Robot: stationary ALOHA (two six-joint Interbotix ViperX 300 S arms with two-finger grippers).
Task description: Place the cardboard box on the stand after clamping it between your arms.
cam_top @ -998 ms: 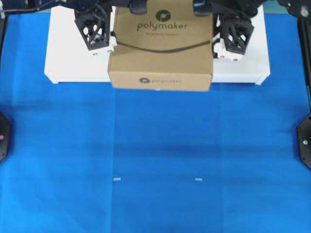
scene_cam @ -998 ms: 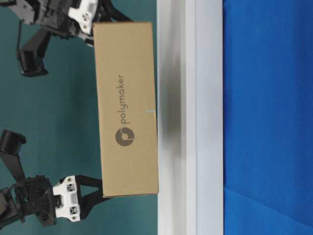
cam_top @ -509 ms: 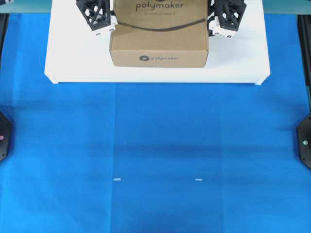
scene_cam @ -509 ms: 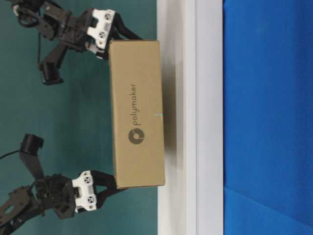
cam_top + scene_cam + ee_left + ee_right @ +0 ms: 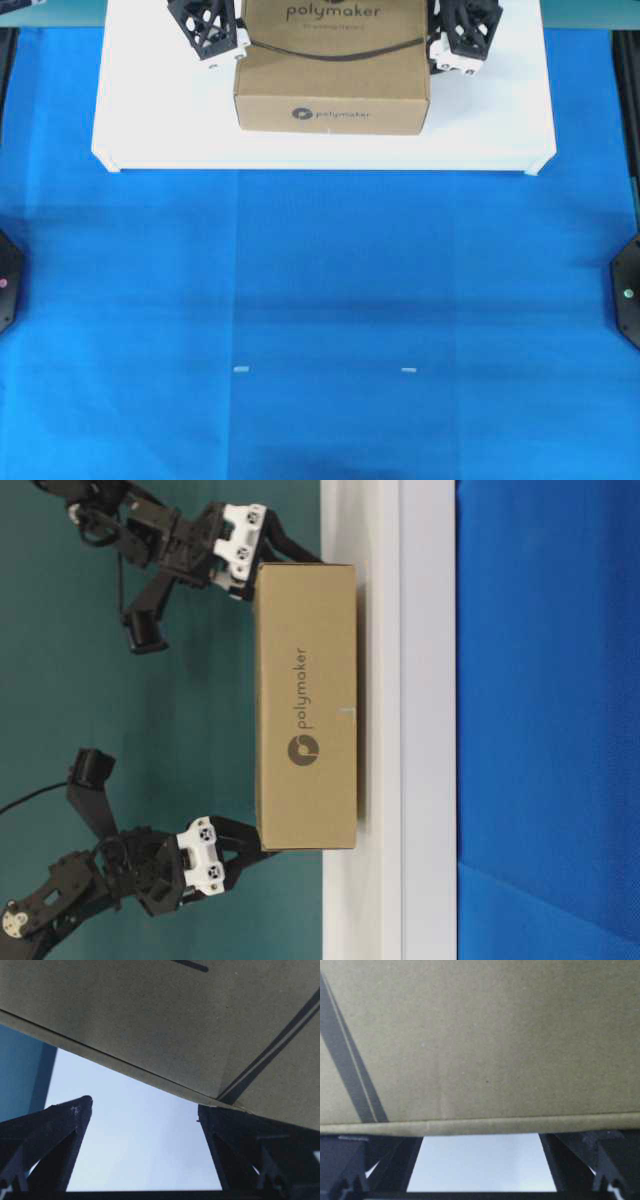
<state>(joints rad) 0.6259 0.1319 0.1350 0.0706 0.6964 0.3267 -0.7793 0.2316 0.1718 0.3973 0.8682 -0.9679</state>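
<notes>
Tool tips vanish behind the cardboard box [image 5: 333, 75], its far edge cropped.

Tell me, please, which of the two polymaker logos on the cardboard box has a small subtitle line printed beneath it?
The larger logo on the top face of the cardboard box; the smaller logo on its front side face stands alone, with no subtitle.

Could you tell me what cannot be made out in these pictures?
- Overhead view: the far part of the cardboard box and most of both arms are cut off by the top edge.
- Table-level view: whether the box rests on the stand or hangs just above it; the gap is too narrow to tell.
- Wrist views: the box fills the upper part of the frames, hiding where the tools touch it.
</notes>
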